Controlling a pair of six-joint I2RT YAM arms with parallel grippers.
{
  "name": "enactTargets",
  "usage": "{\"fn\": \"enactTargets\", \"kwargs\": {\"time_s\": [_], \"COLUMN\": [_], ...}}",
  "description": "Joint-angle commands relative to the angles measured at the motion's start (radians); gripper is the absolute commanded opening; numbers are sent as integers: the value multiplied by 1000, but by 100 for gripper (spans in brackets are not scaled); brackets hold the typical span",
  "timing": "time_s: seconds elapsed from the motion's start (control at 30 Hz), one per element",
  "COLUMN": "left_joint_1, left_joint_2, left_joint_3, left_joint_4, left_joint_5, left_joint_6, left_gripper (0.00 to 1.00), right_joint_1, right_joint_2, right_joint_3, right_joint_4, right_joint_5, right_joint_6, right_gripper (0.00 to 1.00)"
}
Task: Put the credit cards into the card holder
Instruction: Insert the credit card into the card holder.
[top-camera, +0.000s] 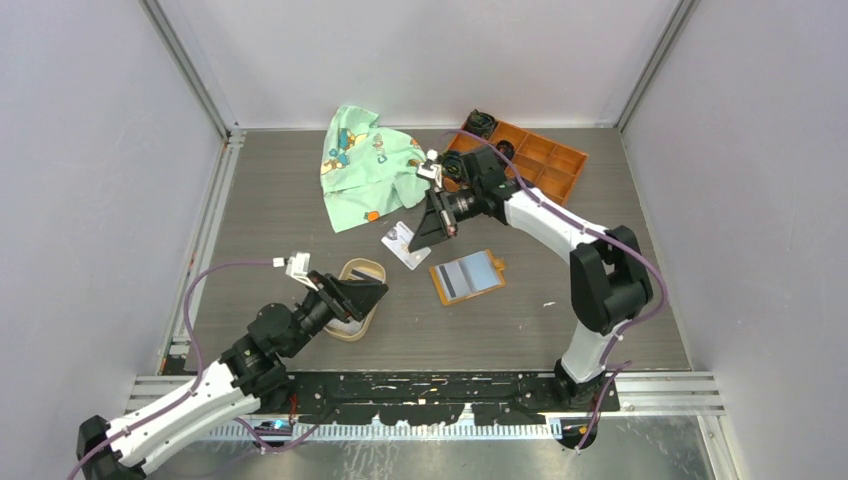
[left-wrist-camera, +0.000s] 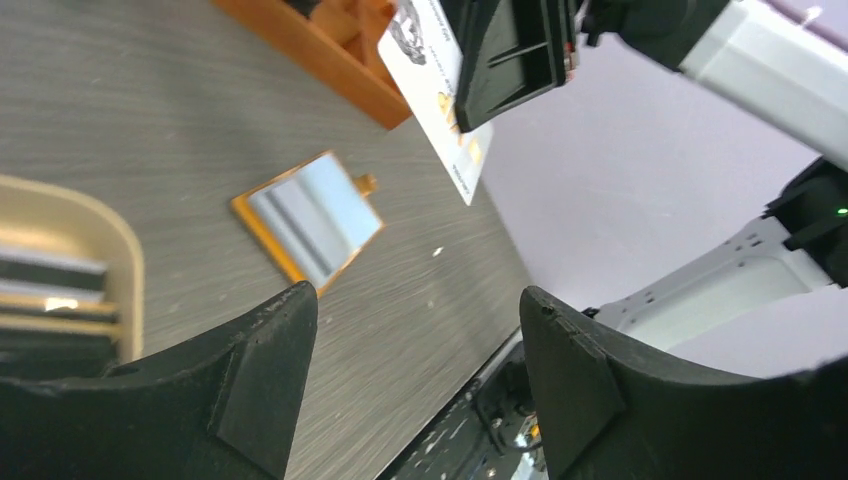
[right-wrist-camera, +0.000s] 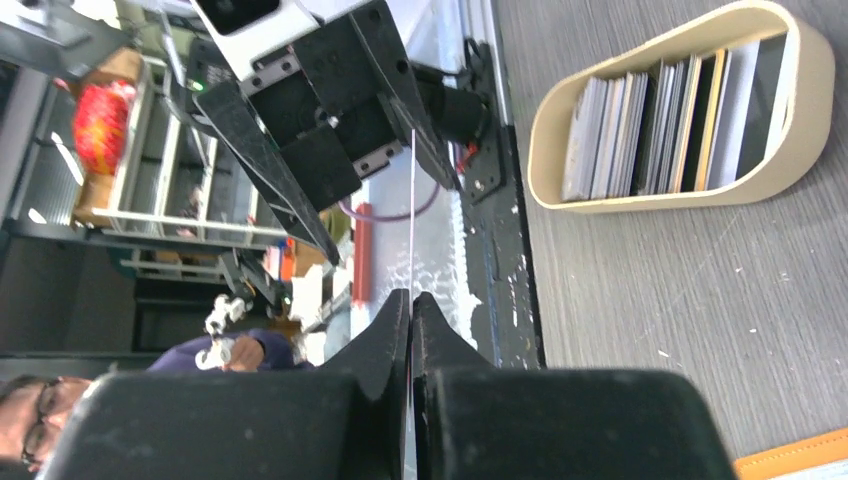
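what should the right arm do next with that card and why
Probably hold the white card out to the left jaws and hand it over: the right jaws are shut on it above the table, and the left jaws stand open nearby.

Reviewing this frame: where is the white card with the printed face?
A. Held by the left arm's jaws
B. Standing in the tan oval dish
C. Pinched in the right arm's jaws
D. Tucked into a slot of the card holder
C: the right arm's jaws are shut on the white card, away from the open card holder and the tan oval dish, while the left arm's jaws stand open and empty.
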Motion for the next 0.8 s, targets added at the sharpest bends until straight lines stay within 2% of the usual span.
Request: {"fn": "enactTargets", "kwargs": {"time_s": [0.0,0.07,0.23,0.33,0.53,0.63,0.77], "left_joint_1": [5,6,10,27,103,147,183], "left_joint_2": [181,280,511,594,663,701,748], "left_joint_3": [39,58,118,149,224,240,255], "left_joint_4": [432,541,751,841,801,824,871], "left_joint_5": [115,146,179,207,251,303,348], "left_joint_6": [-3,-13,-33,-47,-114,-156,-195], "left_gripper": [75,75,73,68,54,46,40], "right_joint_1": [-54,-78,-99,-97,-97,-97,-97], "right_joint_2": [-115,-140,-169,-165,-168,-174,-182], "right_joint_3": [-81,-87,-97,-99,-74,-70,-70], "right_joint_4": [288,236,235,231,136,125,116], "right_joint_5": [-111,-114,-128,-143,-177,-182,-185], "right_joint_6": [151,96,87,83,4,-2,-11], "right_gripper": [1,1,1,1,1,1,1]}}
